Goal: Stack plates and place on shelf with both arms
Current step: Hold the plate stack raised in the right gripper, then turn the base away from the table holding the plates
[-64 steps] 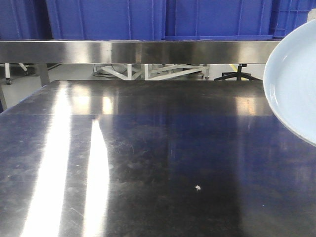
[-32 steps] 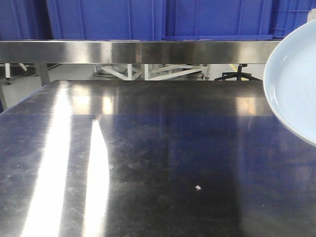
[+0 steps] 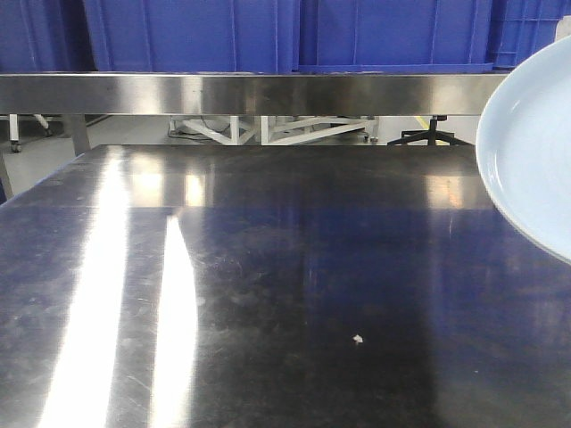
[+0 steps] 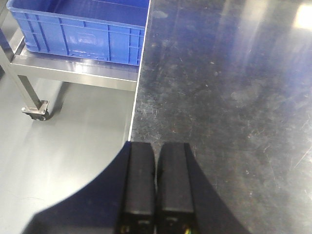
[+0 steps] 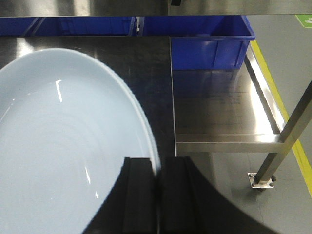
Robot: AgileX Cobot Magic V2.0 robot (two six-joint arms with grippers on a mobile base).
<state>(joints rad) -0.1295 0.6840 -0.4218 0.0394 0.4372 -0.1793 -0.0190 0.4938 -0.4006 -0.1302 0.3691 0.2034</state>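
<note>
Plate (image 5: 63,141), pale blue-white and glossy, sits pinched at its rim by the right tool (image 5: 157,168), whose two dark fingers clench the edge from either side. In the front view only part of the plate shows, at the right border of the frame. It is held tilted with its hollow face turned inward over the steel desk (image 3: 268,294). Its lower edge runs out of frame, so contact with the desk cannot be told.

The left tool (image 4: 156,151) is clenched on nothing, its fingers pressed flat together. It hangs above the desk's left edge, with grey floor (image 4: 63,146) showing beside it.

Left of the desk stands a low steel cart (image 4: 73,73) on a caster (image 4: 35,111), carrying a blue crate (image 4: 83,34).

Across the back of the desk runs a raised steel shelf (image 3: 250,93) with a row of blue bins (image 3: 187,36) on it.

On the right side a lower steel side shelf (image 5: 219,102) adjoins the desk and holds a blue tub (image 5: 209,46) at its far end. A yellow floor line (image 5: 278,87) runs past it.
</note>
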